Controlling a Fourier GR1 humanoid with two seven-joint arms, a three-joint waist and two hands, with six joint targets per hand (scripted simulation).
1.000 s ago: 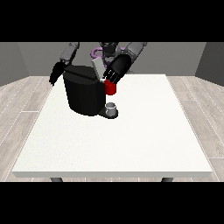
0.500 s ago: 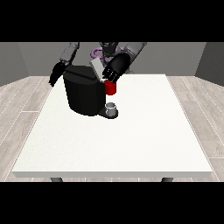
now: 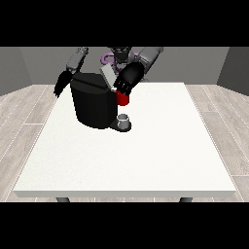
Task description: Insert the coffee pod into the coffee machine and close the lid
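Counter (image 3: 146, 155): large, white, takes up most of the front view; wood-plank floor (image 3: 19, 112) shows around it and grey walls stand behind.

Robot (image 3: 121, 54): stands at the far edge of the counter, small at the top of the view, both arms reaching forward and down.

Coffee machine (image 3: 93, 103): black, blocky body standing on the far-left part of the counter. A grey lid flap (image 3: 108, 75) rises tilted from its top, so the lid is not down. A dark base plate projects from the machine's foot towards the view's right.

Robot hand at the view's right (image 3: 128, 79): black, over the top front corner of the machine, just beside the raised flap. Its fingers point down towards a red thing at the machine (image 3: 123, 98) and appear to touch its upper edge; whether they are curled round it or merely resting on it, I cannot tell.

Robot hand at the view's left (image 3: 61, 84): hangs beside the machine's far side, fingers straight and pointing down, holding nothing, clear of the machine.

Small grey thing (image 3: 124, 119): cup-shaped, sits on the base plate directly below the red thing, apart from it. I cannot tell whether this is the coffee pod; no other grey pod shows plainly on the counter.
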